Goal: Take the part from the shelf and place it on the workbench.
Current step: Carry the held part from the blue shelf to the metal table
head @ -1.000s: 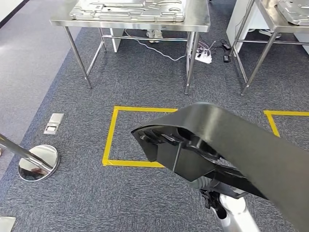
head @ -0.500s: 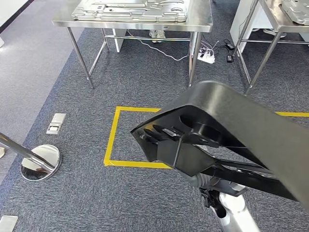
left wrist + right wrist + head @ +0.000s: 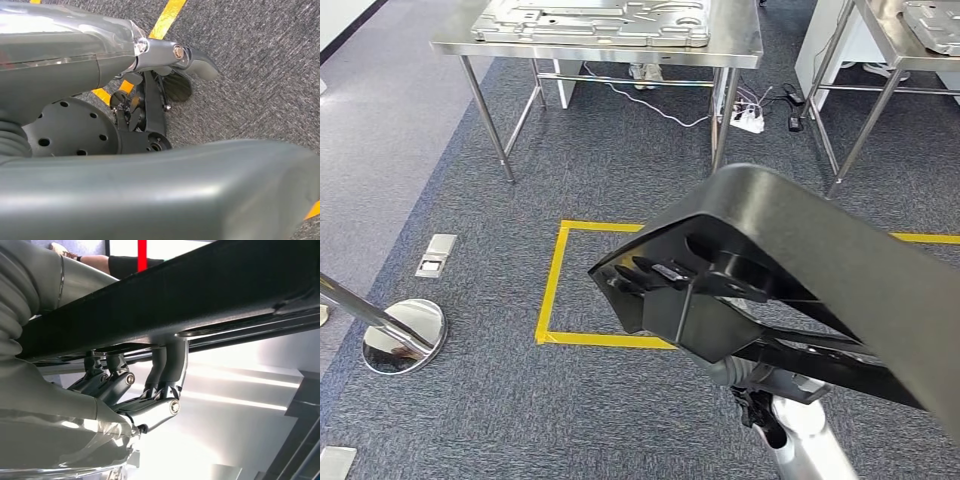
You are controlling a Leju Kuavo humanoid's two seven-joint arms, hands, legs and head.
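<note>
Shifted slightly with the camera's move since the earlier frame, so floor and benches sat a touch lower in view; lifted a little at its broad rear, the part (image 3: 788,250), its tip in much the same spot.

Hung over grey carpet (image 3: 264,75), left hand (image 3: 94,60); kept a finger (image 3: 198,62) stretched out, apart from the thumb, with nothing between them.

Lay far left of the right hand (image 3: 754,395): a round post base (image 3: 399,335) and a floor box (image 3: 435,255). Ran ahead and left of that hand, a yellow tape square (image 3: 552,285). Stood well beyond it, a steel workbench (image 3: 743,45), with a metal panel (image 3: 592,20) on top and a power strip (image 3: 746,118) underneath.

Was carried just above the right hand, long and black, reaching forward and left of it over the tape square, well short of the workbench. Gripped from below, fingers (image 3: 166,370) curled up against its underside edge.

Stood far ahead and right of that hand, a second bench (image 3: 882,45).
</note>
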